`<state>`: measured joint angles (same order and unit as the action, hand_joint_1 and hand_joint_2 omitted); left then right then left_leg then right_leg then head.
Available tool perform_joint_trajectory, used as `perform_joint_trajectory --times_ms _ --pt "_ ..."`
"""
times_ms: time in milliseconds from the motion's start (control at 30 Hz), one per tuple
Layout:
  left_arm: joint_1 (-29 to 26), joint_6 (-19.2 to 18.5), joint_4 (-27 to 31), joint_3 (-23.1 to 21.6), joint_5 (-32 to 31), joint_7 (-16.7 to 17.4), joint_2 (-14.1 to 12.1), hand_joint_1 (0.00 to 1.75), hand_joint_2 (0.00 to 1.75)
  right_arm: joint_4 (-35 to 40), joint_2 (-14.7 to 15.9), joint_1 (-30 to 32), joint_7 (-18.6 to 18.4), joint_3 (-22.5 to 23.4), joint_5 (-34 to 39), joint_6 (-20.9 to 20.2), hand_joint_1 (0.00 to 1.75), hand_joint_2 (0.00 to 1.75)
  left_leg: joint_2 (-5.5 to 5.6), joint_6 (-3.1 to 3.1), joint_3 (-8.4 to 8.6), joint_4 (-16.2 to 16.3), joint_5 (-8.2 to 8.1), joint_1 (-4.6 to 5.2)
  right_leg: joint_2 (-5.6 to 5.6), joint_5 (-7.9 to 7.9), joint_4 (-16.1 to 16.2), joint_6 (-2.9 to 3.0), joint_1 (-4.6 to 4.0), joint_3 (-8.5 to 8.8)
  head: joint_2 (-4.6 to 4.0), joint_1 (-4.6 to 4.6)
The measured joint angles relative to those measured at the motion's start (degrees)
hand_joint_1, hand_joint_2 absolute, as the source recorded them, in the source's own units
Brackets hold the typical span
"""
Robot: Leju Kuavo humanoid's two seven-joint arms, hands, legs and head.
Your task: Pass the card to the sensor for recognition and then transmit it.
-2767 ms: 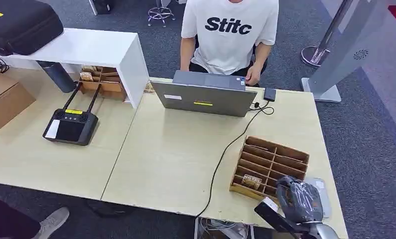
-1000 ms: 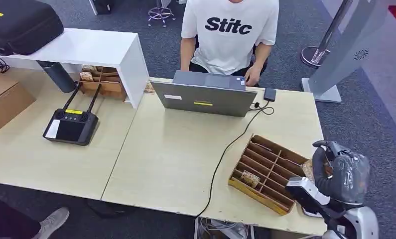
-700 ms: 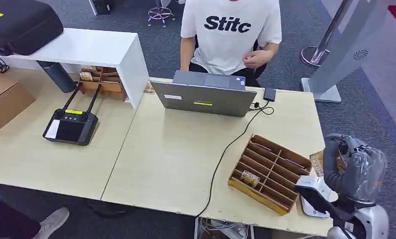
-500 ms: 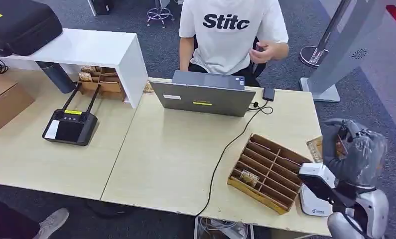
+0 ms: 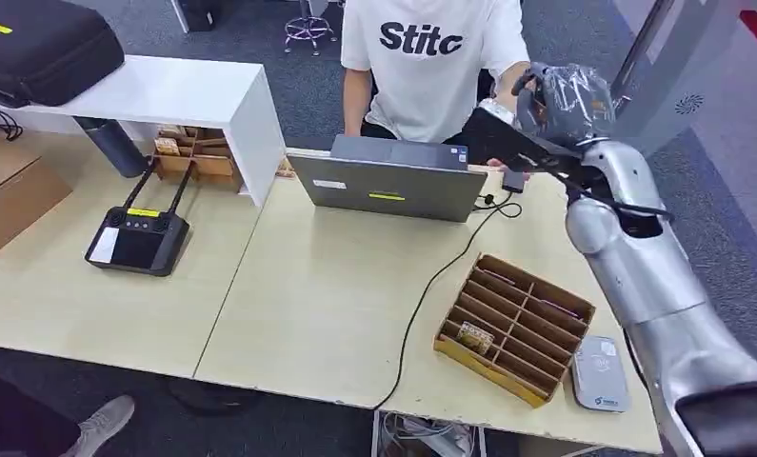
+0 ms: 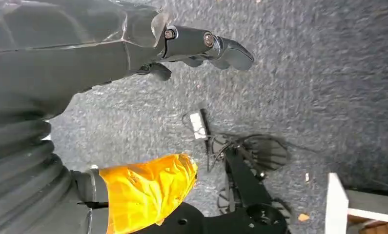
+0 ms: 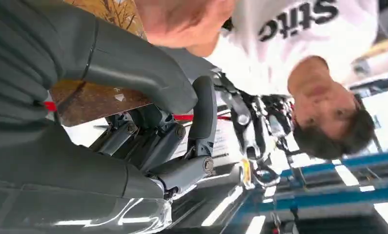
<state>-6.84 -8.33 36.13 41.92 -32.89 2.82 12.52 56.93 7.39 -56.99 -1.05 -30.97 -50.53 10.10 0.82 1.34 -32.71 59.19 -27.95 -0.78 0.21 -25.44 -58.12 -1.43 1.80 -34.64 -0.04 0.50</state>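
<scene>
My right hand (image 5: pixel 557 95), wrapped in clear film, is raised over the far side of the table, close to the person in the white shirt (image 5: pixel 422 57). In the right wrist view the thumb (image 7: pixel 133 68) and the dark fingers (image 7: pixel 201 122) pinch a brown patterned card (image 7: pixel 96 100). The person's hand (image 7: pixel 182 19) touches the card's far end. The grey sensor (image 5: pixel 600 373) lies flat at the table's near right corner. My left hand (image 6: pixel 133 53) hangs over the carpet with its fingers apart and holds nothing.
A wooden slotted card box (image 5: pixel 515 327) sits beside the sensor, with a few cards in one slot. A laptop (image 5: pixel 390 186) and its black cable (image 5: pixel 431 286) cross the table (image 5: pixel 327 305). A black controller (image 5: pixel 136 238) lies at the left.
My right hand has swung up from beside the sensor at the near right corner to the far side by the person, taking the card along. The person's hand rose to meet it.
</scene>
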Motion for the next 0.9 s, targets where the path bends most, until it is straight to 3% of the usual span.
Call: perform_joint_trajectory --times_ms 200,433,567,733,900 --pt "0.70 0.09 -3.52 0.72 0.02 0.02 -0.72 0.00 1.75 -8.26 -2.83 -3.95 -0.61 -2.89 -0.63 0.06 1.75 1.75 0.00 0.00 -0.07 0.00 -0.01 0.00 0.00 -0.01 0.02 -0.01 0.00 -0.07 0.00 0.00" --pt "0.96 0.11 -4.76 1.09 0.00 0.17 -1.18 0.00 1.75 -11.27 -3.72 -5.02 -0.63 -4.05 -0.63 -0.04 1.75 1.75 -0.01 -0.01 -0.09 0.00 -0.01 0.01 0.00 -0.01 0.03 -0.01 0.01 -0.09 0.00 0.00" --pt "0.89 -0.39 -4.80 1.36 -0.72 2.60 -1.05 0.00 1.75 -12.85 -4.35 -5.38 -0.94 -4.42 -0.68 -0.85 1.75 1.75 -0.01 -0.01 -0.07 0.00 -0.01 0.01 0.00 -0.01 0.03 0.00 0.00 -0.09 0.00 0.00" --pt "-0.61 -3.15 -1.68 2.36 -1.86 5.44 0.68 0.00 1.75 -14.37 -4.81 -5.35 -1.16 -5.25 -0.48 -0.50 1.75 1.75 0.00 0.00 -0.08 0.00 -0.01 0.01 0.00 -0.01 0.02 0.00 0.00 -0.12 0.00 0.00" --pt "-1.52 -5.35 2.18 3.06 -2.80 6.10 2.49 0.00 1.75 -15.18 -4.83 -5.25 -1.81 -5.56 -0.28 0.06 1.75 1.75 0.00 -0.01 -0.10 0.00 -0.01 0.02 0.00 -0.01 0.03 -0.01 0.01 -0.13 0.00 0.00"
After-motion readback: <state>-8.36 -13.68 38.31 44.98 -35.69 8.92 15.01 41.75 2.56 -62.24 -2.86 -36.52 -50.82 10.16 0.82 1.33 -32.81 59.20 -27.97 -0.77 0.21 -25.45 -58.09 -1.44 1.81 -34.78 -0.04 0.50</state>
